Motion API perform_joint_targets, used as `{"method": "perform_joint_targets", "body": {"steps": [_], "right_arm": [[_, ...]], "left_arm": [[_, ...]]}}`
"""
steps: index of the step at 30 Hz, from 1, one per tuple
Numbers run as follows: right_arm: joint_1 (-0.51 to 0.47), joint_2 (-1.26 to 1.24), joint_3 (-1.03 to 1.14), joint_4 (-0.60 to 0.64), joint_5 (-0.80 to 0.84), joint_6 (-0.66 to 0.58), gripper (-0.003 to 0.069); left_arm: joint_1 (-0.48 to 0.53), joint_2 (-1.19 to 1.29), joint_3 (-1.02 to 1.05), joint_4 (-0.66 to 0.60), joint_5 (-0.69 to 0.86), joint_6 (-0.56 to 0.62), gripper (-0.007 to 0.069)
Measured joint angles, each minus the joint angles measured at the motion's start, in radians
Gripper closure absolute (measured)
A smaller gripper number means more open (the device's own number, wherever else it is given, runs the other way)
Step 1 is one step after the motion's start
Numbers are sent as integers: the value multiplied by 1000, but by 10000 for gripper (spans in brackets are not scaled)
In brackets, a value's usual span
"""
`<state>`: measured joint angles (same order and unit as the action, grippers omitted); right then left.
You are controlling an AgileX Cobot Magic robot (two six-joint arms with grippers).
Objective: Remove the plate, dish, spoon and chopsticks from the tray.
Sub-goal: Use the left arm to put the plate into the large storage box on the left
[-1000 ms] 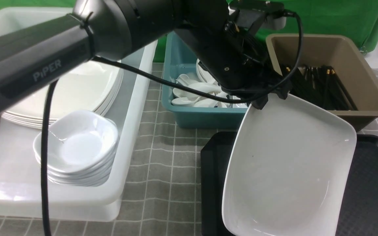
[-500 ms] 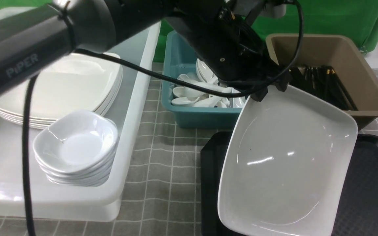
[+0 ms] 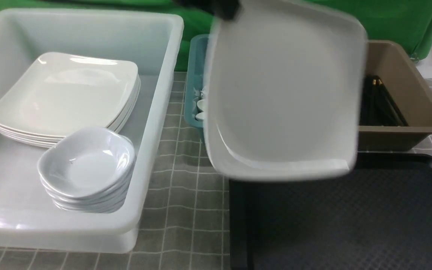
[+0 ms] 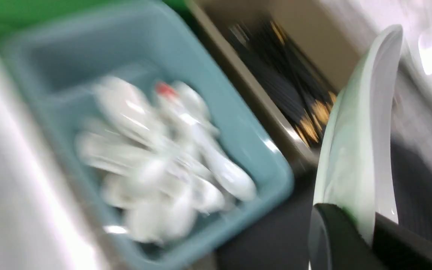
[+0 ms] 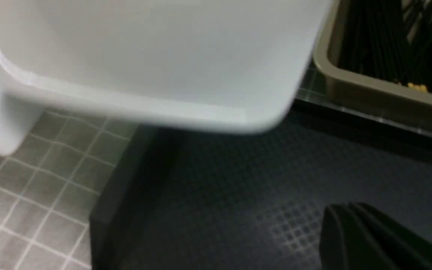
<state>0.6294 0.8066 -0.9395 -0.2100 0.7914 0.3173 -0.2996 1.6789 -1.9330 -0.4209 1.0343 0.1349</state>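
My left gripper [image 4: 366,225] is shut on the rim of the large white square plate [image 3: 283,93]. It holds the plate in the air, tilted, above the back edge of the black tray [image 3: 351,217] and in front of the teal and brown tubs. The gripper shows as a dark shape at the plate's top corner [image 3: 223,9]. The plate also shows in the right wrist view [image 5: 156,48]. My right gripper [image 5: 347,213] hovers high over the bare tray floor [image 5: 238,187], its jaws together and empty. No dish, spoon or chopsticks lie on the visible part of the tray.
A white tub [image 3: 156,123] at the left holds a stack of square plates [image 3: 66,97] and a stack of small dishes [image 3: 88,165]. The teal tub [image 4: 238,123] holds white spoons [image 4: 201,161]. The brown tub [image 3: 407,90] holds black chopsticks [image 3: 383,103].
The left arm has lifted the plate up off the tray and swung it up and to the left. The arm itself has risen almost out of the front view.
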Motion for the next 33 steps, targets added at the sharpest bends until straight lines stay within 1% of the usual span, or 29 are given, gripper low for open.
{"method": "perform_joint_targets", "body": {"steps": [1,3,5,9,11,12,14,17,21,28,31,33], "right_arm": [[0,9,-6,11,0,-12,636],[0,73,-43,91,-1,-91,636],[0,129,-70,159,-1,-152,636],[0,201,-107,222,-2,-207,636],[0,221,-113,228,-6,-214,636],[0,230,-113,231,-11,-219,636],[0,238,-113,232,-17,-224,636],[0,240,-113,234,-31,-227,636],[0,240,-114,235,-33,-227,636],[0,240,-114,235,-31,-228,636],[0,240,-114,235,-31,-222,636],[0,240,-114,235,-31,-217,636]], "left_arm": [[15,-5,-1,-9,-1,3,598],[210,-20,-6,-124,-4,31,598],[350,-21,4,-207,-18,62,598],[547,-22,89,-290,-98,92,598],[607,-22,143,-308,-148,98,598],[650,-22,197,-329,-199,104,598],[699,-21,282,-361,-284,122,598],[734,1,409,-447,-415,183,594],[728,61,485,-508,-456,232,595],[719,147,508,-502,-486,235,595],[719,166,508,-503,-475,233,595],[719,179,508,-473,-463,230,585]]}}
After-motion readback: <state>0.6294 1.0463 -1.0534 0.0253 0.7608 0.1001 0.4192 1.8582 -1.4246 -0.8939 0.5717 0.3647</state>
